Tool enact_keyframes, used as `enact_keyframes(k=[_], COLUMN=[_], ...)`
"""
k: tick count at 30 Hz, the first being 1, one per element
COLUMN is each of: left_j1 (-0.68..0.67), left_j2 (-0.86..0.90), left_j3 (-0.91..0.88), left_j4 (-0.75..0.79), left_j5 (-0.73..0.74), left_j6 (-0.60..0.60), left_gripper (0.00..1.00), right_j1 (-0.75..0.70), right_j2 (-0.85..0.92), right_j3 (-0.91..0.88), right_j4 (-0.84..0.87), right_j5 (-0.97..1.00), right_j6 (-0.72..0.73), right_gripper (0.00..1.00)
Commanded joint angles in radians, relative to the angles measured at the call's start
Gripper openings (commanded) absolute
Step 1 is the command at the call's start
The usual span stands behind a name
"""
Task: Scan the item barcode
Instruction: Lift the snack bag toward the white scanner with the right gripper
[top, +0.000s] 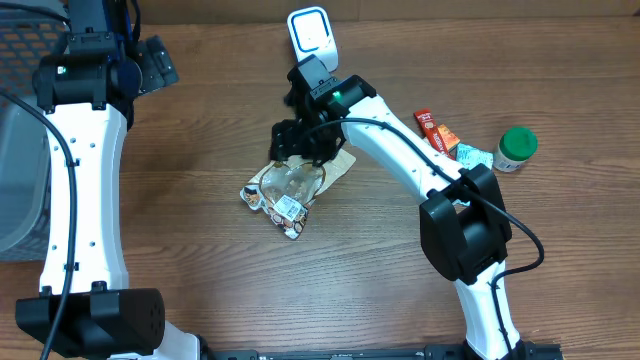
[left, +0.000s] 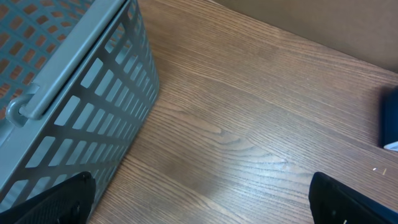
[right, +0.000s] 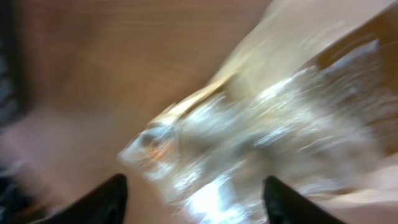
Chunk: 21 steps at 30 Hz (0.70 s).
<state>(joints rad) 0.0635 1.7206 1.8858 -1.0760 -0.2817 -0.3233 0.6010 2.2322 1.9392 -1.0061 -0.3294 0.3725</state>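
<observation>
Right gripper (right: 193, 202), seen from its wrist: fingertips (right: 113, 196) apart, nothing clamped between them. A blurred clear packet (right: 267, 130) lies just ahead at 12 o'clock. Overhead, the packet rests mid-table beneath this gripper, with its white label (top: 290, 208) at 6 o'clock and the white scanner (top: 310, 33) at 12 o'clock. Left gripper (left: 205, 199): jaws wide apart over the bare table (left: 249, 112), grey basket (left: 93, 81) at 9 o'clock.
</observation>
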Motion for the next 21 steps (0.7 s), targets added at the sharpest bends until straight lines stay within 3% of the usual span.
enact_keyframes(k=[1,8,21], left_j1=[-0.005,-0.005,-0.006], left_j2=[0.010,0.010,0.010], left_j3=[0.008,0.008,0.008], left_j4=[0.003,0.003,0.003], left_j5=[-0.013,-0.013,-0.013], left_j6=[-0.014,-0.014,-0.014], left_gripper=[1.00,1.00,1.00], right_j1=[-0.008,-0.008,-0.008], right_j2=[-0.009,0.054,0.066], right_j3=[-0.002,-0.027,-0.031], right_j4=[0.034,0.105,-0.074], right_j5=[0.396,0.418,0.213], right_j6=[-0.166,-0.186,-0.157], right_gripper=[0.74,0.79,0.91])
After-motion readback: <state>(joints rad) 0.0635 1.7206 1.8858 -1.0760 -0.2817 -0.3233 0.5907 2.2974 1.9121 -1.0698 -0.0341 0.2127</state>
